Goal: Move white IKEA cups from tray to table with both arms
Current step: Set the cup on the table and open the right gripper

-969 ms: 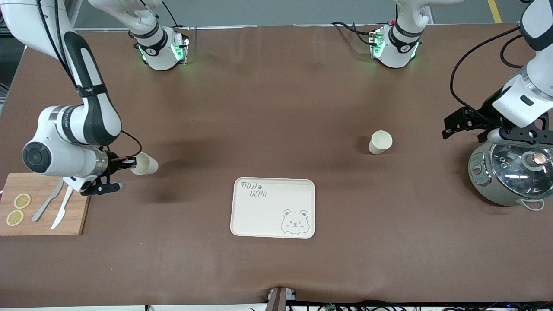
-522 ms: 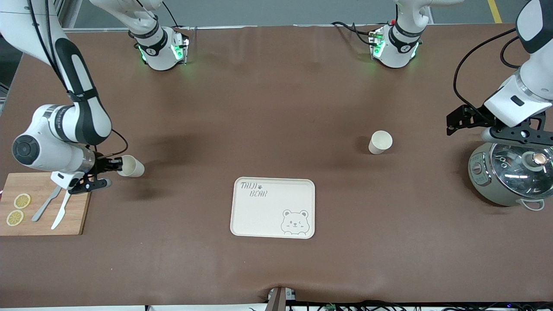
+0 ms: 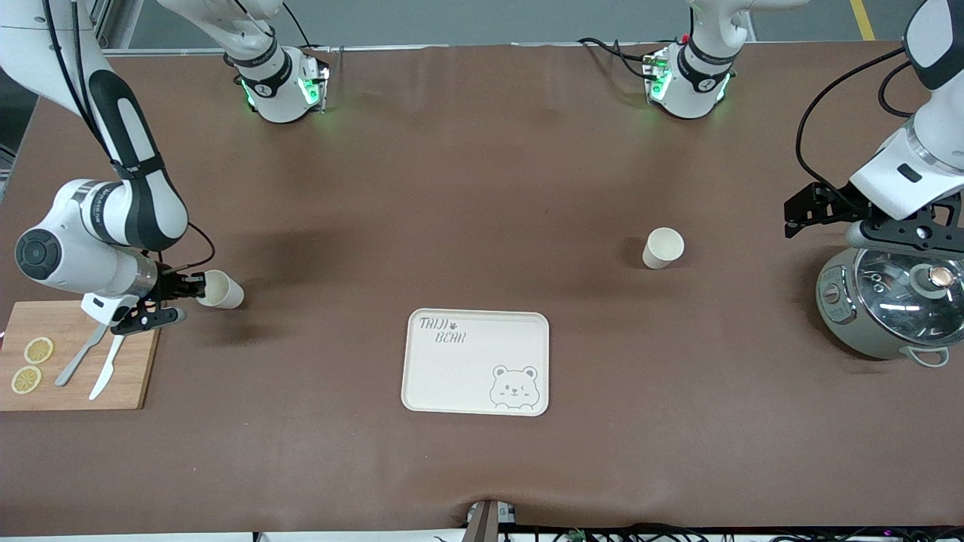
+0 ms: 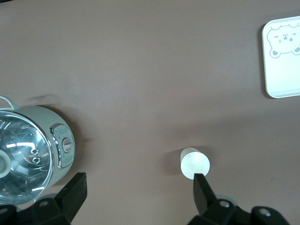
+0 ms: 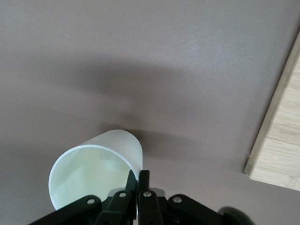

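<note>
While the right hand (image 3: 183, 290) is pinching one cup (image 3: 221, 289) by its rim wall, fingers pressed together on it, the step in hand looks like setting that cup down on the table (image 3: 482, 188) toward the right arm's end, just beside the cutting board (image 3: 75, 357). In the right wrist view the cup (image 5: 96, 173) is tilting, mouth toward the camera, one finger inside the rim and one outside. To do it well, I'd judge: bring the cup upright first, lower until the base is sitting flat on the mat, only then spread the fingers, then lift straight up so the inner finger isn't dragging the rim and tipping it. Keep clear of the board's edge (image 5: 276, 136).

Cup axis: long axis is running base to mouth, leaning off vertical; in the front view the mouth is pointing up and toward the right hand, base toward the table middle. Whether the base is touching the mat I cannot tell.

The second cup (image 3: 663, 248) is already standing on the table toward the left arm's end, farther from the front camera than the tray (image 3: 477, 361), mouth up, axis about vertical. The tray is holding no cups.

The left hand (image 3: 874, 222) is waiting, fingers spread, gripping nothing, over the table beside the cooker (image 3: 889, 305).
</note>
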You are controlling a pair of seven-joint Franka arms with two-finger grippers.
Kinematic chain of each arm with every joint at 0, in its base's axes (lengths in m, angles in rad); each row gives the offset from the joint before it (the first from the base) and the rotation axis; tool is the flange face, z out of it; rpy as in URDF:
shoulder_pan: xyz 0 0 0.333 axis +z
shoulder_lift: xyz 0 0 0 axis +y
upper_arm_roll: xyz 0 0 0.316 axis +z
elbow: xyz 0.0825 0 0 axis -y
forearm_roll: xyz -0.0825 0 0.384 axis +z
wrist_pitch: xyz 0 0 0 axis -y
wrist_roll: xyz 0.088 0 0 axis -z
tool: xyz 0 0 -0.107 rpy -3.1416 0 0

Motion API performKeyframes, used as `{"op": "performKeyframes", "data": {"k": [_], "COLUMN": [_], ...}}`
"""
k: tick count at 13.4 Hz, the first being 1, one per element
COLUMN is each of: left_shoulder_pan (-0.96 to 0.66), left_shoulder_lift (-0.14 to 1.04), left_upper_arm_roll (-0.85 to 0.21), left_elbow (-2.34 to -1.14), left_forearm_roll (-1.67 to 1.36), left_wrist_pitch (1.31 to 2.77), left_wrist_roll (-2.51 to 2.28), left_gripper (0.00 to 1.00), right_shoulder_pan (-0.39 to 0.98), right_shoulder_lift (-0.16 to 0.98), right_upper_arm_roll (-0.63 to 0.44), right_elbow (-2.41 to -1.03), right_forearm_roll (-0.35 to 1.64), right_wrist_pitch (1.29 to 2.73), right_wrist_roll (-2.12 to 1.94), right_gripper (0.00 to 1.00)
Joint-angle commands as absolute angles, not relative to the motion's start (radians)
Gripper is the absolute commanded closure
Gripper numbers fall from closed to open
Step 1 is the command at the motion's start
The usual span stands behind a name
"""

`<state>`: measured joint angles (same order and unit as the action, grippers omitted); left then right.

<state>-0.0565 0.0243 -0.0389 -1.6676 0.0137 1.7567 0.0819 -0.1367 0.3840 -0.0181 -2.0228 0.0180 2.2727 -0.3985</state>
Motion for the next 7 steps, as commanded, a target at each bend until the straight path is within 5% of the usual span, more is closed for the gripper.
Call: {"op": "performKeyframes", "data": {"k": [1, 4, 5, 6, 7], "left_shoulder_pan": [-0.058, -0.057, -0.055, -0.055, -0.055], "left_shoulder_lift": [0.034, 0.034, 0.035, 0.035, 0.035], "left_upper_arm_roll": [-0.044, -0.044, -0.044, -0.043, -0.043], "left_elbow": [-1.637, -1.637, -1.637, -1.635, -1.635], "left_forearm_roll": [0.023, 0.021, 0.021, 0.021, 0.021], "left_wrist_pitch": [1.733, 1.733, 1.733, 1.733, 1.733], "left_wrist_roll": [0.058, 0.061, 0.063, 0.063, 0.063], "left_gripper": [0.0, 0.0, 0.0, 0.0, 0.0], "right_shoulder_pan": [-0.163, -0.163, -0.163, -0.163, -0.163], "right_shoulder_lift": [0.385, 0.39, 0.393, 0.391, 0.391], "right_upper_arm_roll": [0.002, 0.002, 0.002, 0.002, 0.002], "right_elbow": [-2.043, -2.04, -2.04, -2.034, -2.023], "right_forearm_roll": [-0.005, -0.003, -0.002, -0.002, -0.002], "right_wrist_pitch": [2.315, 2.315, 2.313, 2.298, 2.268], "right_wrist_roll": [-0.407, -0.397, -0.391, -0.391, -0.402], "right_gripper": [1.0, 0.95, 0.39, 0.0, 0.0]}}
